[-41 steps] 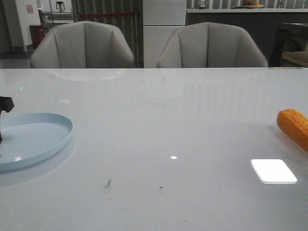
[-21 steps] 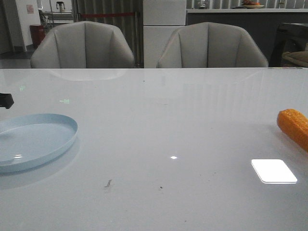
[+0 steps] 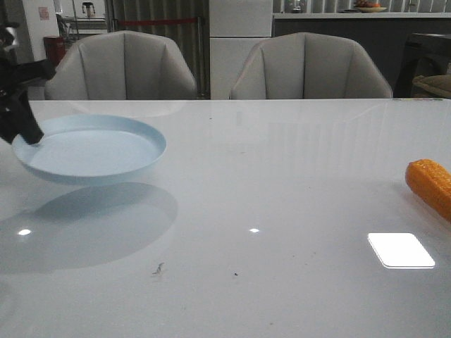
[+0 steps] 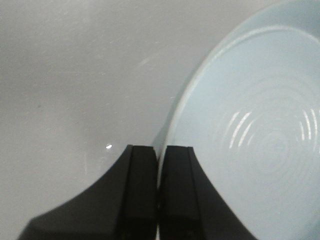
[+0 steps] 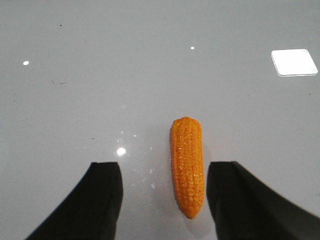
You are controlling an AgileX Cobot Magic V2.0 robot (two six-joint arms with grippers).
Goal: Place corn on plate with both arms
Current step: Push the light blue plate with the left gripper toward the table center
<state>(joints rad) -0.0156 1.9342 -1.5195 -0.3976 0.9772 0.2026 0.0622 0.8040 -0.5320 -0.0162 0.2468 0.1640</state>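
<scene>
The left gripper (image 4: 159, 192) pinched the pale blue plate (image 3: 91, 151) by its rim, holding it lifted above the table's left edge. The right gripper (image 5: 164, 197) hung spread clear of the corn (image 5: 187, 165), which lay at the table's right edge. By my judgement the carrying step was in hand; next, setting the plate down.

- the plate (image 3: 91, 151): pale blue, round, shallow, raised above the table at the left (shadow beneath); rim pinched by the left gripper (image 4: 159, 165)
- the corn (image 5: 187, 165): glossy orange cob, lying flat at far right

No text, label, brand, number or sign can be read in any view.
</scene>
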